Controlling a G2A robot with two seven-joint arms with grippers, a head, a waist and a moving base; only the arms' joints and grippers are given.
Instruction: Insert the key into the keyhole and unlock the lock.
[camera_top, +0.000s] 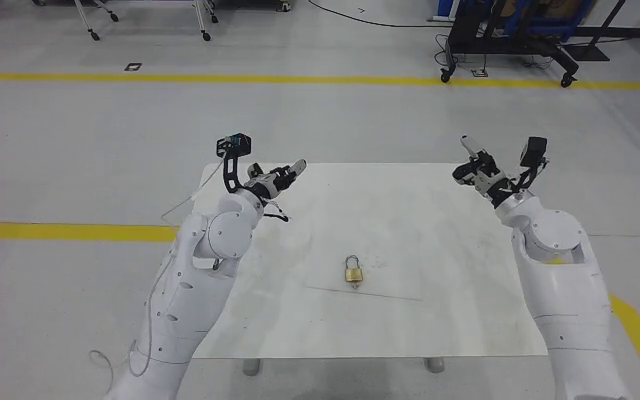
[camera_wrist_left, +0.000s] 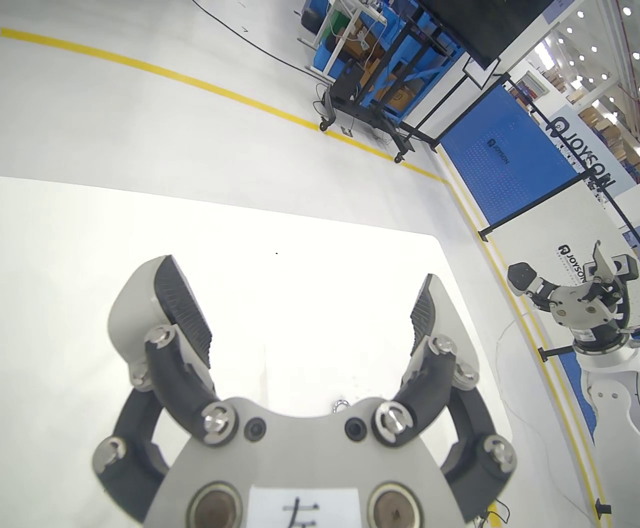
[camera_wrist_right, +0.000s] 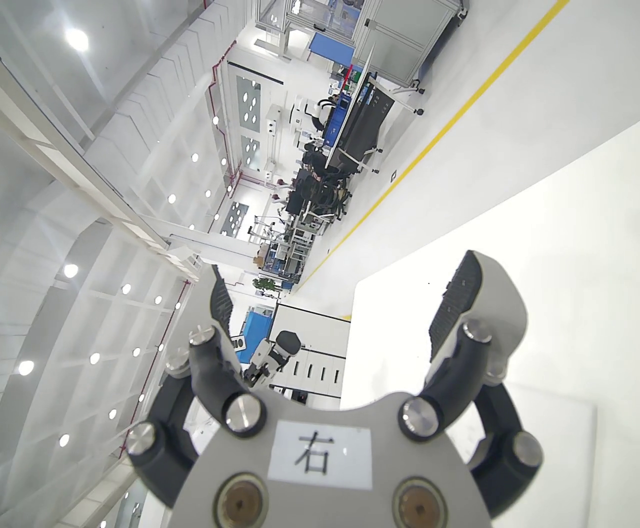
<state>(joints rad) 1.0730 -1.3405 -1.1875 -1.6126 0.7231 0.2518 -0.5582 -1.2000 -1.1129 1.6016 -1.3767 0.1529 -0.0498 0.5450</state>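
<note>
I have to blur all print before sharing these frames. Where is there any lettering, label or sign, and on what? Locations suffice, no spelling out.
Left label, one character: on the left gripper's base.
Right label, one character: on the right gripper's base.
Logo and lettering: on the blue panel, the white board behind it and the white banner below.
Padlock: any marking too small to read.

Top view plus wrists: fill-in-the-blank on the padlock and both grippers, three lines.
1. The padlock lies on a table whose top is ____.
2. The left gripper has its fingers ____.
3. The right gripper holds ____.
Missing: white; open; nothing.
</note>
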